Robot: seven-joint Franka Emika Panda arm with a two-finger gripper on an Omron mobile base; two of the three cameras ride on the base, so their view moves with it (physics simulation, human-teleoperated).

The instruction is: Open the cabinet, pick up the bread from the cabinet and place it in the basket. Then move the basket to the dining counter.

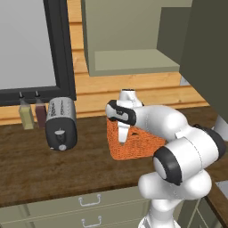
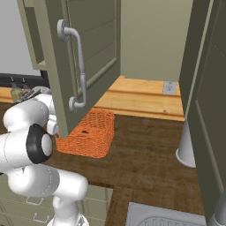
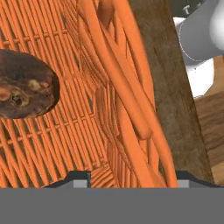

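The orange woven basket (image 1: 138, 147) (image 2: 88, 132) stands on the dark wood worktop (image 1: 26, 164) under the open olive cabinet (image 1: 129, 35), whose door (image 2: 88, 39) hangs swung out. In the hand view the dark-brown bread (image 3: 24, 85) lies on the basket's floor, left of the near wall (image 3: 131, 100). My gripper (image 3: 131, 183) (image 1: 122, 133) comes down over the basket's left rim. One fingertip is inside the wall and one outside, and the weave fills the gap between them. The dining counter is out of view.
A silver toaster (image 1: 61, 122) and two bottles (image 1: 26, 116) stand left of the basket. The cabinet door's bar handle (image 2: 81, 66) hangs just above the basket. A white cone-shaped object (image 2: 187, 148) and a sink (image 2: 167, 216) lie to the right. Drawers (image 1: 89, 200) sit below.
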